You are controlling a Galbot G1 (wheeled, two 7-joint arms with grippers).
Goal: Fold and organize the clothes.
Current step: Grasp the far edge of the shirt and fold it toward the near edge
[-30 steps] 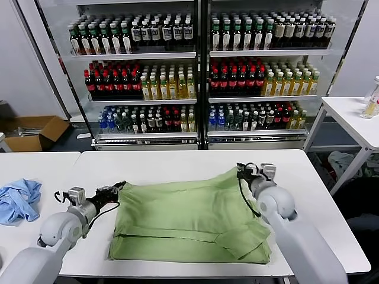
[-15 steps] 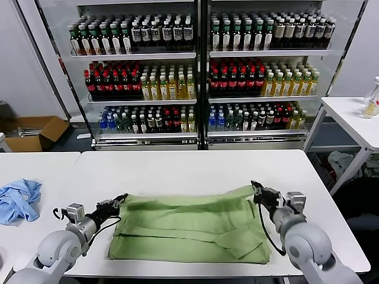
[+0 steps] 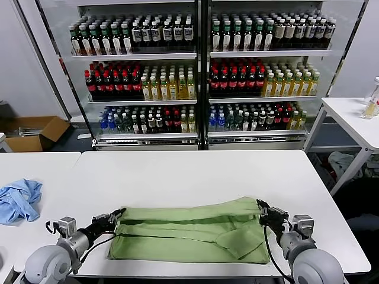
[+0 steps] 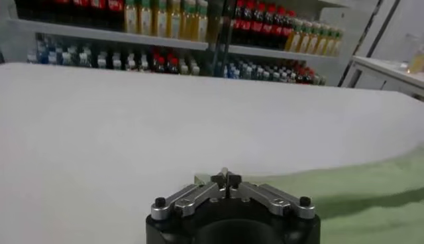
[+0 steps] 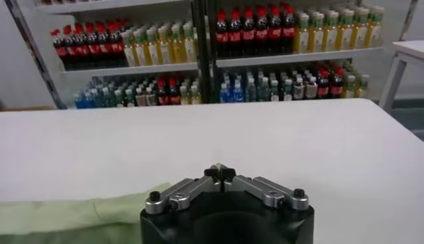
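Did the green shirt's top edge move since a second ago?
Yes. The shirt's far edge, pinched by the left gripper and right gripper, came toward the table's near edge, away from the fridge.

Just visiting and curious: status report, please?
Left gripper and right gripper shut, pinching shirt's far corners. Green shirt half-folded on table. Nothing in the way.

Two grey arms with black grippers

Each arm (image 3: 44, 260) has rounded light-grey shells, a small grey box at the wrist and a looping black cable; the black gripper (image 4: 226, 178) has silver linkage bars with dark screws.
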